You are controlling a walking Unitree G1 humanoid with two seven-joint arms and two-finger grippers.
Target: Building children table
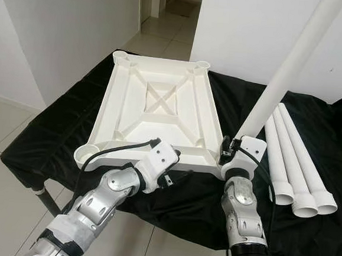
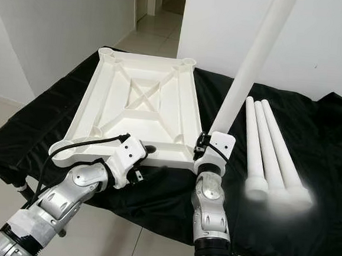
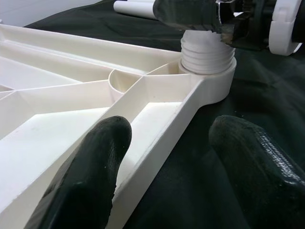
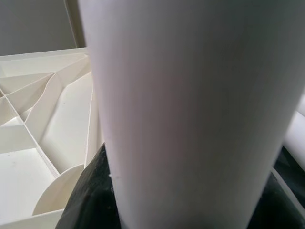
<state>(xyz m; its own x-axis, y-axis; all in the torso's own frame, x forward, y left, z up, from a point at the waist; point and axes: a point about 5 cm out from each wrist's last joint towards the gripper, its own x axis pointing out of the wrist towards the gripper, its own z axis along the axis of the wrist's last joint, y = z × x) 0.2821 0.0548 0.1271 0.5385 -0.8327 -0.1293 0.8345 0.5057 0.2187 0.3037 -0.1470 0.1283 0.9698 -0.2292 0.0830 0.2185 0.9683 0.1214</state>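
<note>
At the upturned table panel's (image 1: 154, 112) near-right socket, right hand (image 1: 235, 150) clamps a leg (image 1: 285, 72) for screwing in; left hand (image 1: 179, 177), fingers apart, straddles the rim.

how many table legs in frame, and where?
4. One white plastic tube leg stands in the near right corner socket of the upturned white tabletop, gripped by the right gripper. Three loose legs lie side by side on the black cloth.

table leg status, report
Right claw shut on long white plastic leg, threaded end seated in near corner socket. Left claw open astride white tabletop's rim. Nothing blocking.
</note>
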